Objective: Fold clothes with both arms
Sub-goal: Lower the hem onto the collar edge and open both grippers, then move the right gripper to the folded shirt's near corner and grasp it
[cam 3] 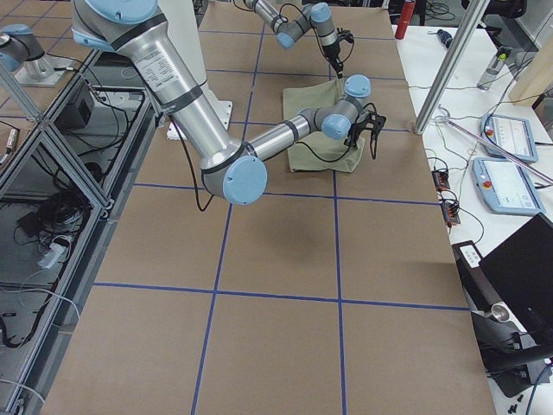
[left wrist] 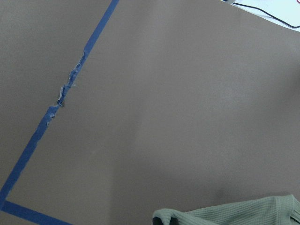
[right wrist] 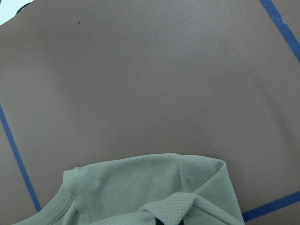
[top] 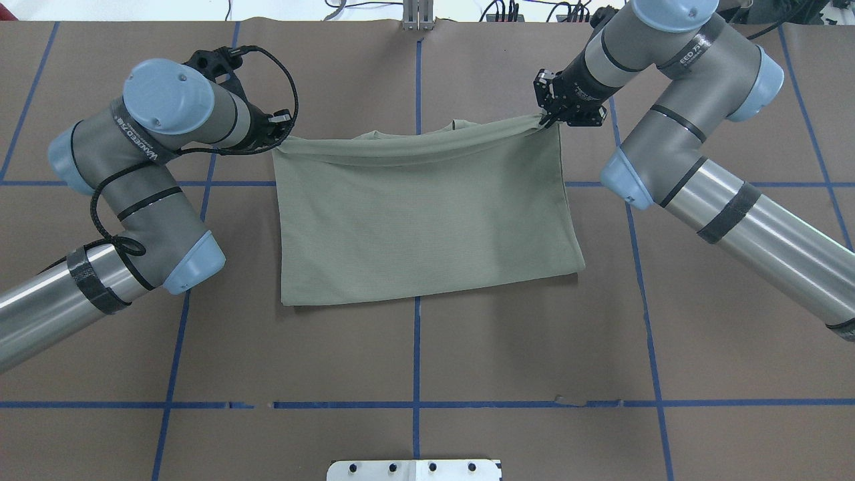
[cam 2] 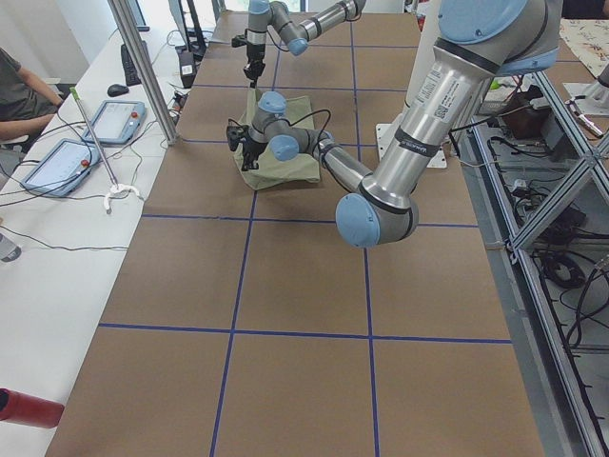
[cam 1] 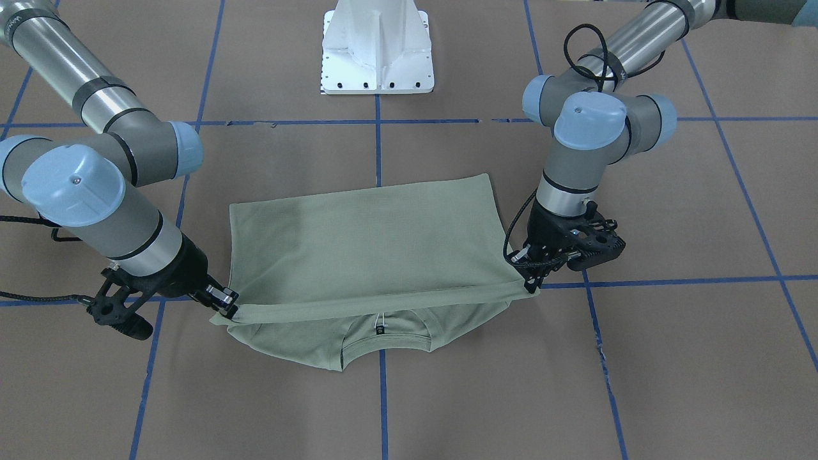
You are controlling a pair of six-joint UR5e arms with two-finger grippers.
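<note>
The clothes are one sage-green shirt (cam 1: 364,243) (top: 427,214) lying folded on the brown table. Its doubled edge is raised and stretched between both grippers, over the ribbed collar (cam 1: 383,342) with its small black label. My left gripper (cam 1: 532,285) (top: 283,131) is shut on one corner of that edge. My right gripper (cam 1: 225,305) (top: 550,119) is shut on the other corner. The held edge sags slightly in the middle. Each wrist view shows only a bit of the shirt (left wrist: 229,213) (right wrist: 150,192) over bare table; the fingertips just show at the bottom edge.
The white pedestal base (cam 1: 377,51) (top: 414,469) stands at the robot's side of the table. Blue tape lines (top: 417,361) grid the brown surface. Beyond the far edge are a side table with tablets (cam 2: 62,162), a metal pole (cam 2: 143,67) and a seated person (cam 2: 19,90).
</note>
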